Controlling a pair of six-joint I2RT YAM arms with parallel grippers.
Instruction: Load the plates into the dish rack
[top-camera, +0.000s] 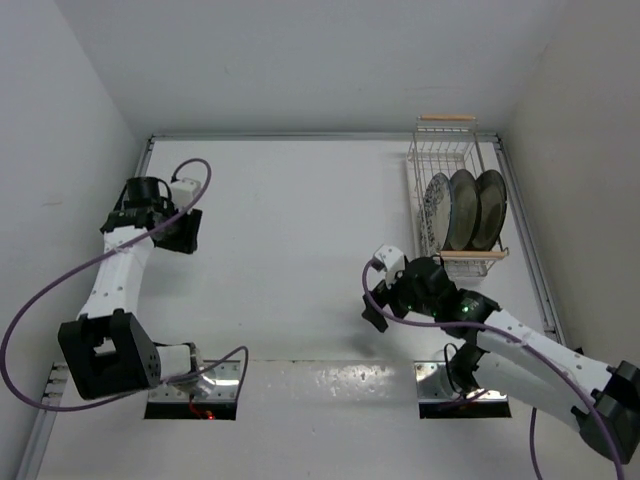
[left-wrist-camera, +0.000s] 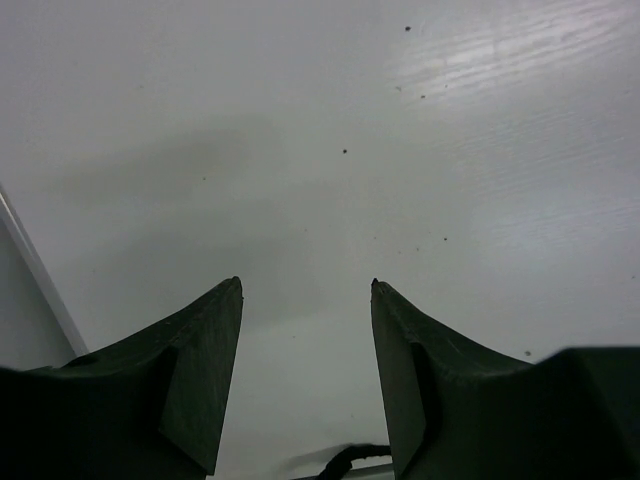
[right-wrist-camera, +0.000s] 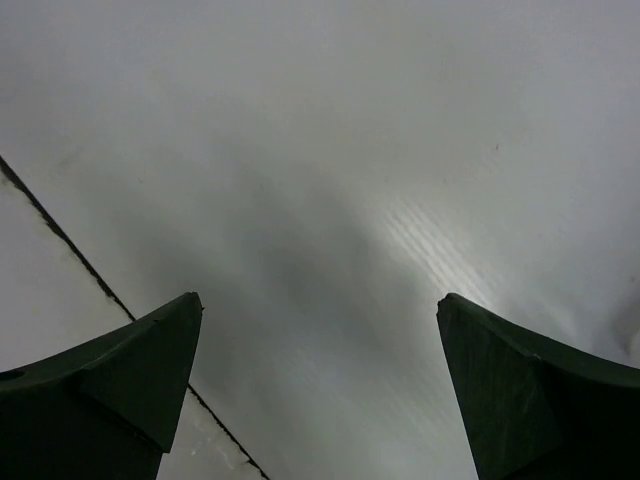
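**All three plates racked, both grippers empty**

Top view: the plates (top-camera: 461, 208) stand on edge, side by side, in the near half of the dish rack (top-camera: 441, 150) at the far right of the table (top-camera: 290, 230). The blue-patterned plate (top-camera: 435, 212) is the leftmost. I see no plate lying on the table, so I judge the loading done. At most, what's left is backing my arms off. My right gripper (top-camera: 374, 303) hangs over the table, near the rack's near-left corner and apart from it, with nothing in it. My left gripper (top-camera: 186, 228) is over the far-left side, well apart from the rack.

Left wrist: fingers (left-wrist-camera: 200, 370) are partly spread with a clean gap and only bare table showing between them. It's holding nothing, and I see no contact.

Right wrist: fingers (right-wrist-camera: 130, 370) are spread wide, with only table surface showing between them. It's released, with no contact visible. The rack and plates are out of this view.
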